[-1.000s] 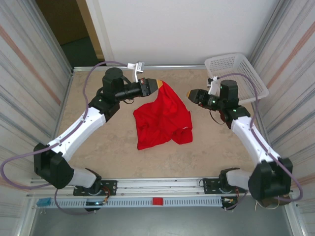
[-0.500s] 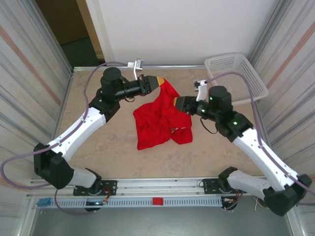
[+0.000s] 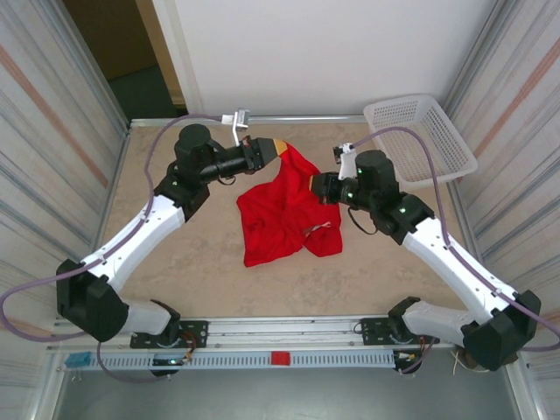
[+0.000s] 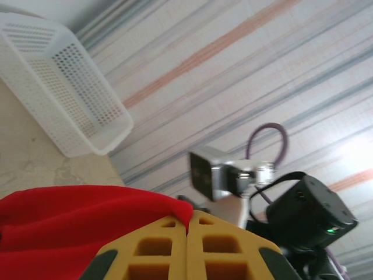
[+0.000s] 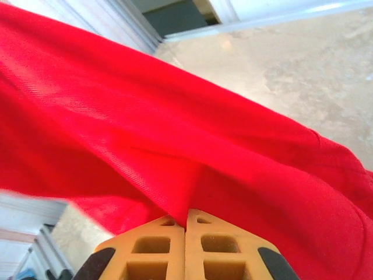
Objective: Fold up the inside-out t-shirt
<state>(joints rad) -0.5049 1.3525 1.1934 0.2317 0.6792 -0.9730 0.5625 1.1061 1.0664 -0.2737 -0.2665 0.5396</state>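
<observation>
My crumpled bright red cloth t-shirt (image 3: 289, 214) is pinched tight by left gripper (image 3: 278, 149) and right gripper (image 3: 317, 185); white plastic mesh basket (image 3: 411, 114) nearby.

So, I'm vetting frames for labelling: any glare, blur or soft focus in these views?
Top external: evenly lit and sharp, the t-shirt casting only a faint shadow. Left wrist: glare washes out the striped wall at right. Right wrist: the t-shirt, close to the lens, looks soft, smeared at lower left.
</observation>
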